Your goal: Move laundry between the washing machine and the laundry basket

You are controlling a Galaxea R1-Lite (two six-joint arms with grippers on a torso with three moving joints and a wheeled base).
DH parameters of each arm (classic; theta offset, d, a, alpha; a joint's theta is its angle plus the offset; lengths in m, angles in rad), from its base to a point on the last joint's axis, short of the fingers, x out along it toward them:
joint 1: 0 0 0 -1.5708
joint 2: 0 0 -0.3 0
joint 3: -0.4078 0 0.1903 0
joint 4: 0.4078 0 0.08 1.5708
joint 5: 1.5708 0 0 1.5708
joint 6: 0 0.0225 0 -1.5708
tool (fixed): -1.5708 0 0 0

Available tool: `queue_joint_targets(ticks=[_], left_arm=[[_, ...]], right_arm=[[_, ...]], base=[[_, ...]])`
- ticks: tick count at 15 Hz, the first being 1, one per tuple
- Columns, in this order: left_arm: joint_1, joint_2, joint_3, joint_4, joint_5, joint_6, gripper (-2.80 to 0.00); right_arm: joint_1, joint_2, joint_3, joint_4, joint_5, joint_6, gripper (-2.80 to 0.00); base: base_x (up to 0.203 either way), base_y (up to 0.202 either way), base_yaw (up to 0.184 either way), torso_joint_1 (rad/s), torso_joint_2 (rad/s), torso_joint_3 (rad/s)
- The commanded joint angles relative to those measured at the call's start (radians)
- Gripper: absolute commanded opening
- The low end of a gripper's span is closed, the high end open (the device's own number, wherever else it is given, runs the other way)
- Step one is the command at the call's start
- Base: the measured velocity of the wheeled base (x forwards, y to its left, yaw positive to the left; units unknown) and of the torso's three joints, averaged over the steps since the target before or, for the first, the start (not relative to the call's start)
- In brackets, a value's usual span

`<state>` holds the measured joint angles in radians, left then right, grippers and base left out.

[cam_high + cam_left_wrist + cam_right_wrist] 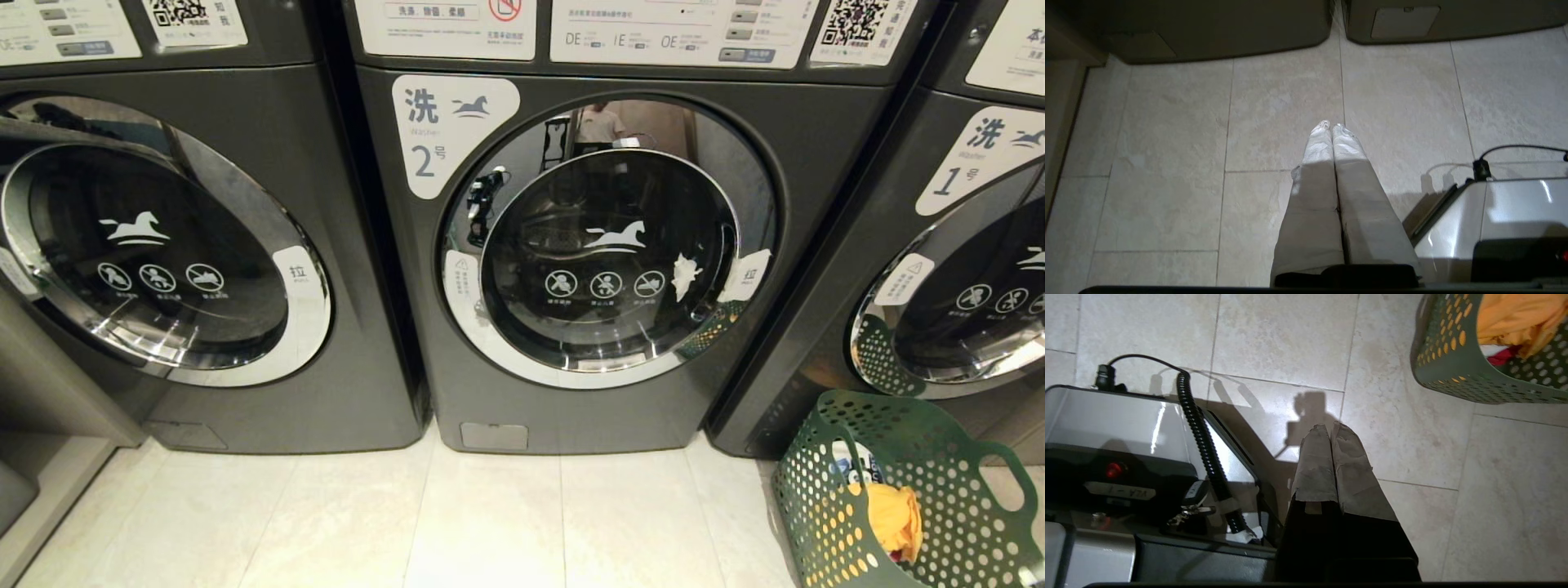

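Three dark grey front-loading washers stand in a row on a pale tiled floor (490,523). The middle washing machine (571,245), labelled 2, fills the centre of the head view; its round door (608,261) is shut, with a white horse emblem and three warning icons on the glass. A white scrap shows against the right side of the glass. The left washer (163,245) and the right washer (963,269), labelled 1, are partly cut off by the frame edges.

The laundry basket (963,457), green and perforated, sits on the floor at the lower right of the head view, in front of the right washer. Inside it lie an orange garment (894,514) and a bit of red and white cloth.

Neither arm appears in the head view. Left hand (1331,127): fingers pressed together, holding nothing, pointing down at bare tile, with the washer bases at the top of that frame. Right hand (1327,428): fingers likewise closed and empty, over the floor, the basket in the upper right corner of its frame. The robot base (1126,428), with a coiled black cable, fills the lower left there.
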<state>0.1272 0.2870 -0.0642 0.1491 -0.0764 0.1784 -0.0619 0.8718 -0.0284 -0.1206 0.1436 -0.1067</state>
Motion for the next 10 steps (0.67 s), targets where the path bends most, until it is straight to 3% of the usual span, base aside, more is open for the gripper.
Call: queue_joint_targets(ticks=[1,3,6,7,10], left_arm=[[-0.004,-0.005,0.032,-0.076,0.004,0.006,-2.80],[-0.013,-0.005,0.032,-0.077,0.004,0.013,-2.80],[-0.160,-0.030,0.032,-0.077,0.004,0.007,-2.80],[-0.176,-0.046,0.032,-0.077,0.004,0.004,-2.80],[-0.147,-0.200,0.032,-0.076,0.004,0.001,-2.80]], right_arm=[[0.002,-0.239,-0.015,0.145,-0.028,-0.004,-2.80],[0.010,-0.414,-0.023,0.213,-0.063,-0.013,-2.80],[0.059,-0.653,-0.027,0.250,-0.083,-0.013,-2.80],[0.061,-0.730,-0.029,0.257,-0.087,-0.011,-2.80],[0.064,-0.874,-0.024,0.257,-0.100,-0.008,-2.80]], base=[[0.000,0.000,0.000,0.000,0.00,0.000],[0.000,0.000,0.000,0.000,0.00,0.000],[0.000,0.000,0.000,0.000,0.00,0.000],[0.000,0.000,0.000,0.000,0.00,0.000],[0.000,0.000,0.000,0.000,0.00,0.000]])
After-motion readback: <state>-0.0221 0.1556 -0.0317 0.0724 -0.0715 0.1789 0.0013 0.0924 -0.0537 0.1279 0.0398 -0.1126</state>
